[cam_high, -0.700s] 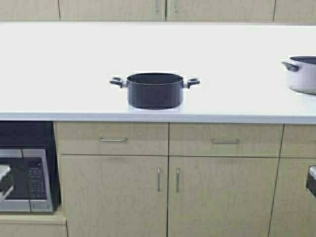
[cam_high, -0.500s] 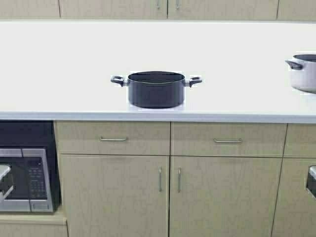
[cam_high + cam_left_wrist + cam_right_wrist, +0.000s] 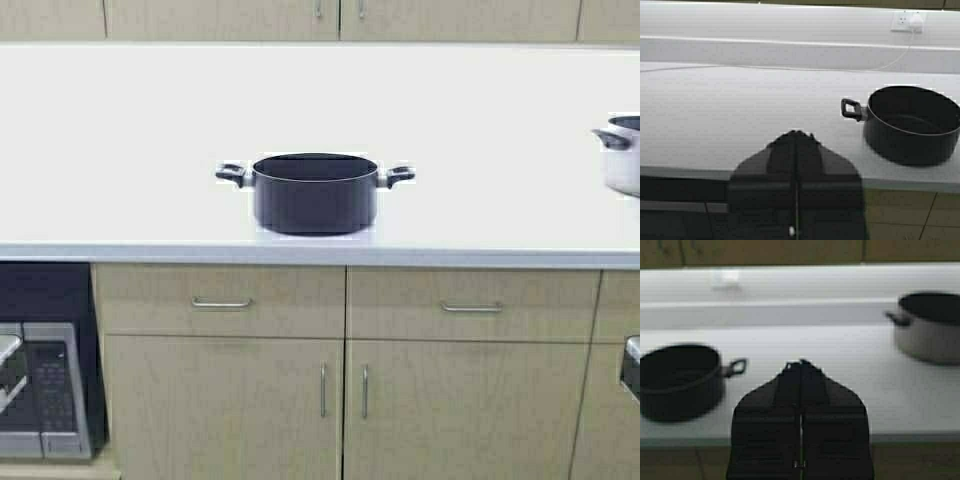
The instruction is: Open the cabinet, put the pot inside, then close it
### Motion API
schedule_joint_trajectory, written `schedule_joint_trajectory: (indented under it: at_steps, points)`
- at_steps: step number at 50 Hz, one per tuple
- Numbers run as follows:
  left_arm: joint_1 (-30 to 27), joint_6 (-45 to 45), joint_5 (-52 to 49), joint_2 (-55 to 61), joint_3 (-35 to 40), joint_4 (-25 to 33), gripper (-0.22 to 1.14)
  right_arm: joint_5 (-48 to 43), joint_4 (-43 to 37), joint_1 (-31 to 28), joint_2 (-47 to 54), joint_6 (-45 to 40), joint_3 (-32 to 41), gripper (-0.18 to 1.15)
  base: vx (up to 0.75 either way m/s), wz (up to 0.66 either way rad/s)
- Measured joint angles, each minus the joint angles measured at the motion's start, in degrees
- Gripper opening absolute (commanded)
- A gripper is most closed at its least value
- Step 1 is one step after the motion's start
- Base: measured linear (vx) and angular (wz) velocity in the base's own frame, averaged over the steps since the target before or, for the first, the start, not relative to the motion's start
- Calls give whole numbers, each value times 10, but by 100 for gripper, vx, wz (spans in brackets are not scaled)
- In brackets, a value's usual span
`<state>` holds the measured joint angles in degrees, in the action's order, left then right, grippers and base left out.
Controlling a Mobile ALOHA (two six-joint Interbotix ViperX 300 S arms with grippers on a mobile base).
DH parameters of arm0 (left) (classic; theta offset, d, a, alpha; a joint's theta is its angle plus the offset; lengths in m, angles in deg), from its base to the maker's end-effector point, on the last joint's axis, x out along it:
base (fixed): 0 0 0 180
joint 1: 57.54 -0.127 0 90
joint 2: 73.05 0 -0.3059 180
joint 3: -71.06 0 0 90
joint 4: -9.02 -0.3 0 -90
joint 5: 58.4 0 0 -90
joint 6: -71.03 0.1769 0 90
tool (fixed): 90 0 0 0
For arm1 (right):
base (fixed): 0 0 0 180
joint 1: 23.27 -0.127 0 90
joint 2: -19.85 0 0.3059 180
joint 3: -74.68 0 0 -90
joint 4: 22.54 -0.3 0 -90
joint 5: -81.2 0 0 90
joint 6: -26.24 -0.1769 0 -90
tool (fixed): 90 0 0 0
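Left gripper [image 3: 796, 134] sits low at seven o'clock, fingers pressed together, empty. Dead centre, the pot [image 3: 315, 192] stands upright on the countertop [image 3: 120, 150], near its front edge. Up at twelve o'clock, the cabinet [image 3: 340, 18] is shut; next calls for reaching the pot's handles. Right gripper [image 3: 801, 364] waits at five o'clock, likewise closed, empty.

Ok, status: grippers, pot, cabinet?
Left gripper and right gripper shut, empty, short of the counter. Pot on counter. Cabinet closed.
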<state>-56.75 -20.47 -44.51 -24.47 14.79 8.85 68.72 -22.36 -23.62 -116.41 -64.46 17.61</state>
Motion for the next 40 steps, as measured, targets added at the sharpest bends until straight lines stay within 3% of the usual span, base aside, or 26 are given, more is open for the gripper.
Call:
schedule_joint_trajectory:
  at_steps: [40]
  points:
    - [-1, 0, 4, 27, -1, 0, 3, 1, 0, -1, 4, -5, 0, 5, 25, 3]
